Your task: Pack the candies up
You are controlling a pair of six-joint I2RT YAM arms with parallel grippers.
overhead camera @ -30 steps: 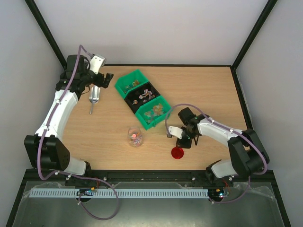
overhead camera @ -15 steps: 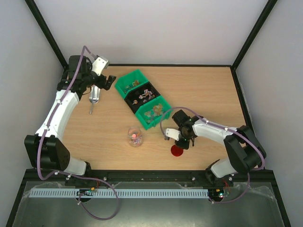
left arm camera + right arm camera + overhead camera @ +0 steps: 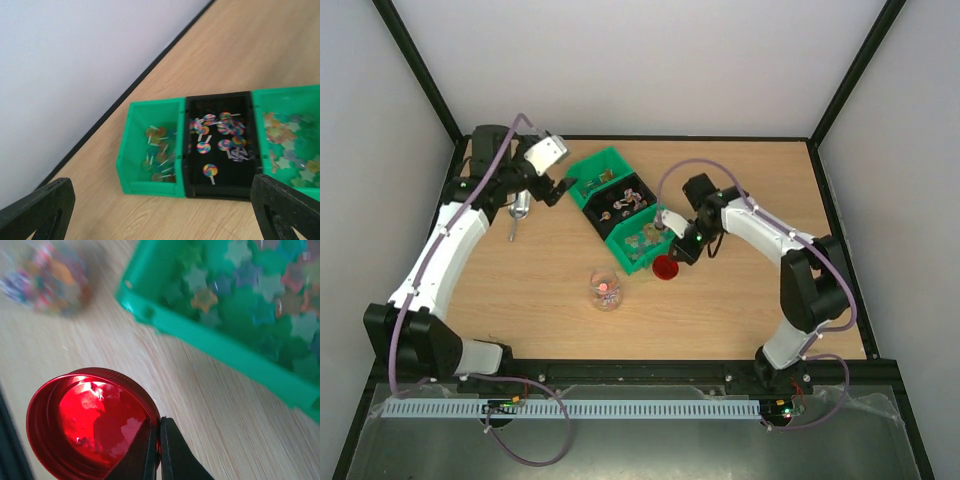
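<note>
While right gripper (image 3: 160, 439) clamps the red round lid (image 3: 90, 422) near the small clear jar (image 3: 597, 297) holding tiny multicoloured candies (image 3: 608, 286), capping looks pending; left gripper (image 3: 558, 188) gapes empty.

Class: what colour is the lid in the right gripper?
The lid is shiny red; right wrist view shows it best.

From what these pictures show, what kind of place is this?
Probably a laboratory robot cell: white walls and a black frame enclose one wooden table, two robot arms are bolted at its near edge, and bins hold sorted candies.
</note>
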